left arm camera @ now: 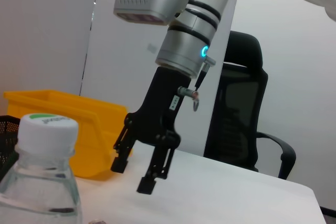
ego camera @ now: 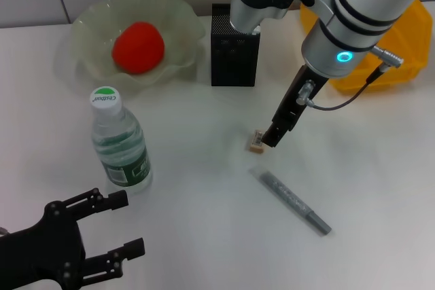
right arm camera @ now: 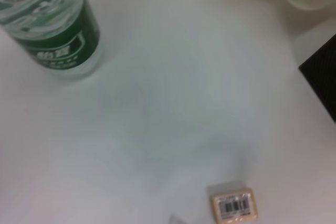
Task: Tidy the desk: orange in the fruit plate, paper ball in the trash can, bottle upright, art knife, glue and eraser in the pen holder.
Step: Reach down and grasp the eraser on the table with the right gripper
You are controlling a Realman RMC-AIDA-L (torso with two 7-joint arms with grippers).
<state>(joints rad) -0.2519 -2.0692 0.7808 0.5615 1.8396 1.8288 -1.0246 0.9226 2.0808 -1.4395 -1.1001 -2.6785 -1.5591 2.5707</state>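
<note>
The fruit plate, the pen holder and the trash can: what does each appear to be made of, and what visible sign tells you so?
The fruit plate looks like pale green translucent glass, or possibly clear plastic: the table shows through its wavy rim. The pen holder seems to be black metal mesh, with a matt surface of fine perforations. The trash can looks like smooth bright yellow plastic, its walls evenly coloured and slightly glossy.

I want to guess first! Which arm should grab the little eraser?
Right, probably. The right gripper hangs open just beside the eraser, while the left gripper sits far off at the table's near edge by the bottle.
</note>
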